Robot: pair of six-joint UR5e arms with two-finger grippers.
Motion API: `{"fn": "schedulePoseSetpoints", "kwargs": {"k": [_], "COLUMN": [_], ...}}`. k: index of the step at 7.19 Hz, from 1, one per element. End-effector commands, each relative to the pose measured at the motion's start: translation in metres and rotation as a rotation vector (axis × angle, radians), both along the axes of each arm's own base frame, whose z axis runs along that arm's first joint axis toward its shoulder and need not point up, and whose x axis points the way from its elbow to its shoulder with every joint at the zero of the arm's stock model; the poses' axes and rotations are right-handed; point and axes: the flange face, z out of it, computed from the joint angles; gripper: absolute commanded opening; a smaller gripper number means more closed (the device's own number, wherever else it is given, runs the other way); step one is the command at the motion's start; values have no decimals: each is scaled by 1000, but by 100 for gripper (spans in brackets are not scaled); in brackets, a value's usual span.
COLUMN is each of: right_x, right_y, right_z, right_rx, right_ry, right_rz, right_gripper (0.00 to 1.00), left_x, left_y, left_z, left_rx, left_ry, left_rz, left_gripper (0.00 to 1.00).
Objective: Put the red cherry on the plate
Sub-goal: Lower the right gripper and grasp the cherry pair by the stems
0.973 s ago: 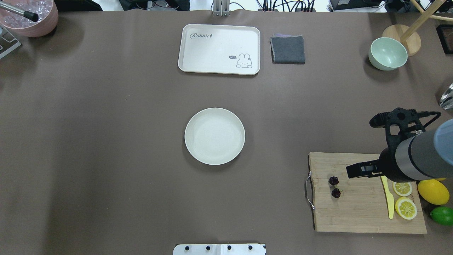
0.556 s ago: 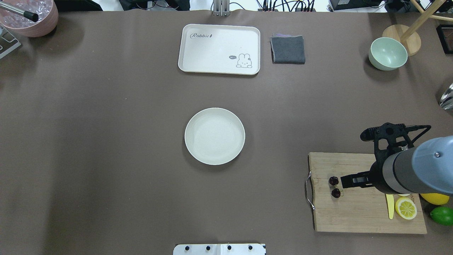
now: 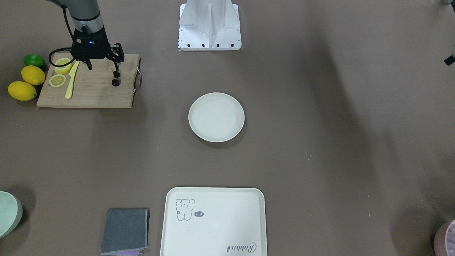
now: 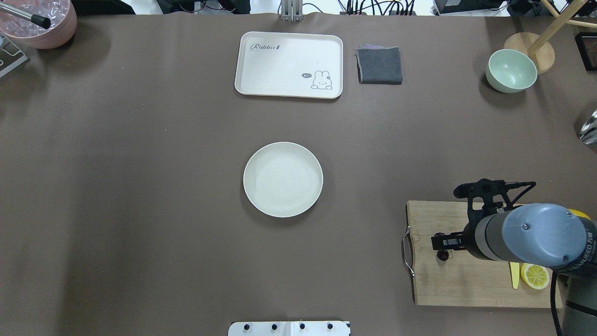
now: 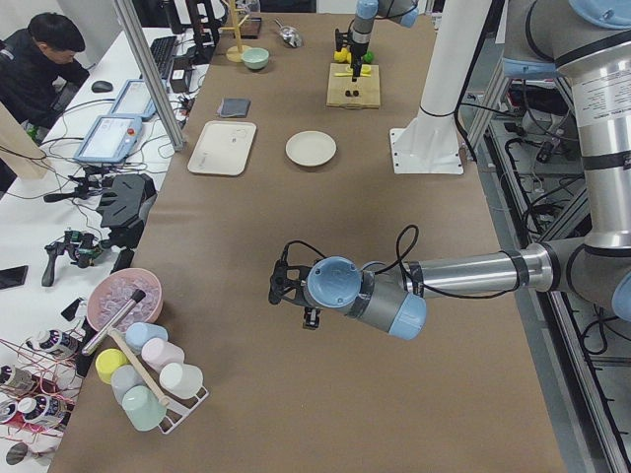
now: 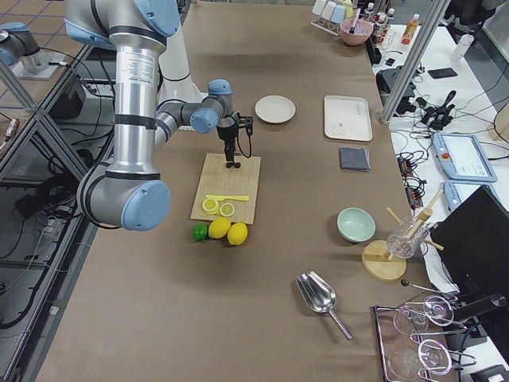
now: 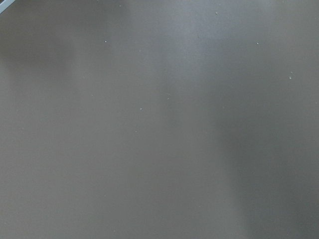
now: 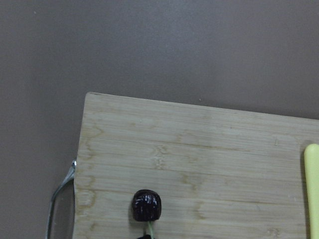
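The red cherry [image 3: 115,82], two tiny dark fruits on thin stems, lies near the handle end of a wooden cutting board [image 4: 466,289]. In the right wrist view one cherry [image 8: 146,205] sits low in the frame. My right gripper [image 3: 102,67] hangs open just above the board. One finger is over the cherry pair, so from overhead only one cherry [image 4: 442,255] shows clearly. The round cream plate [image 4: 283,179] lies bare at the table's middle, well apart from the board. My left gripper [image 5: 296,296] hovers over bare table cover; I cannot tell its state.
On the board lie a yellow knife [image 3: 71,80] and lemon slices [image 3: 58,80]; whole lemons [image 3: 22,90] and a lime [image 3: 34,60] sit beside it. The rabbit tray [image 4: 289,64], grey cloth [image 4: 379,65] and green bowl [image 4: 511,70] line the far side.
My right arm has moved along the board toward its handle end, from beside the lemon slices to over the cherries. The cherry and plate have not moved.
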Motion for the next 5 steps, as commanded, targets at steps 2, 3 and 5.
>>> {"fn": "schedulePoseSetpoints", "kwargs": {"k": [2, 3, 5], "right_x": [-24, -27, -33], "right_y": [10, 14, 22], "right_z": [21, 22, 22], "right_rx": [10, 3, 4], "right_ry": [-9, -8, -7], "right_rz": [24, 33, 46], "right_gripper": [84, 71, 52], "left_x": [0, 0, 0], "left_y": [-1, 0, -1], "left_z": [-1, -1, -2], "left_rx": [1, 0, 3], "left_ry": [0, 0, 0], "left_rz": [0, 0, 0], "left_gripper": [99, 99, 99]}}
